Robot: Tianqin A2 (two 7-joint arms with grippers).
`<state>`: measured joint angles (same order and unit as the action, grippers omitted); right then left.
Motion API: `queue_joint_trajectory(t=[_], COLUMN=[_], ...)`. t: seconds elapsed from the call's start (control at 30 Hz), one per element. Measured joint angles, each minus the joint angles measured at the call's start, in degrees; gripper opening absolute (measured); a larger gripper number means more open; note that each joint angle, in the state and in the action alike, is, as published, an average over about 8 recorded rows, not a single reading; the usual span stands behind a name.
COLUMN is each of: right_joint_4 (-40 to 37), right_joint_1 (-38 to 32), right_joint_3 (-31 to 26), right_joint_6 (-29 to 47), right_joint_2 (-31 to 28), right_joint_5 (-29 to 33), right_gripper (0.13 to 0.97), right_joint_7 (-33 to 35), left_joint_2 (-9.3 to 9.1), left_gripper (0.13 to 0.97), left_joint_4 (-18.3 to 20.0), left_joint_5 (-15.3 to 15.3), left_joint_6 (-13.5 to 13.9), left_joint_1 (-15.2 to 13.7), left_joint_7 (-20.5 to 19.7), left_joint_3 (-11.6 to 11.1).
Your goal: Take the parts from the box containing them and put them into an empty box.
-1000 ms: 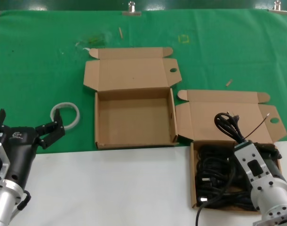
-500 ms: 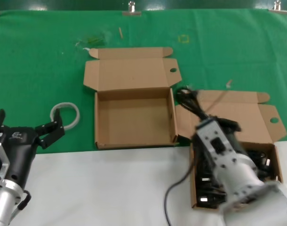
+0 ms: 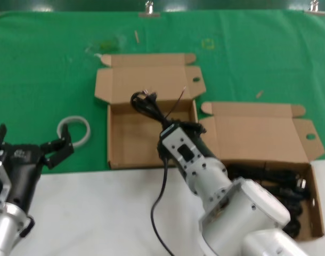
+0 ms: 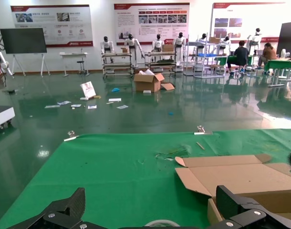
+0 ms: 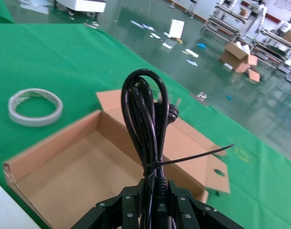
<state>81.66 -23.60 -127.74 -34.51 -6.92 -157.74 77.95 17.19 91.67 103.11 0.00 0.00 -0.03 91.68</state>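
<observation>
Right gripper: fingers closing tight on a bundled power cord, carrying it over the empty box; loose tail trailing behind, apparently outside the walls. Remaining cords lying in the source box behind. Advice: lowering centrally, gathering the tail inside before releasing. Left gripper: idling apart, fingers spread, holding nothing.
</observation>
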Motion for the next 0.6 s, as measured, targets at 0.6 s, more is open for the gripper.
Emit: queue_joint_trajectory(t=[0.6], right_joint_4=[-8.9], right_joint_1=[-4.0], right_joint_3=[-1.9], right_joint_6=[8.4], right_joint_2=[0.0], right_joint_5=[0.0], right_gripper=[0.28], right_joint_7=[-8.7], left_joint_2=[0.0], left_gripper=[0.965], left_joint_4=[0.0], left_joint_5=[0.0], left_joint_6=[0.0], left_joint_1=[0.0], left_joint_7=[0.0], left_joint_3=[0.0])
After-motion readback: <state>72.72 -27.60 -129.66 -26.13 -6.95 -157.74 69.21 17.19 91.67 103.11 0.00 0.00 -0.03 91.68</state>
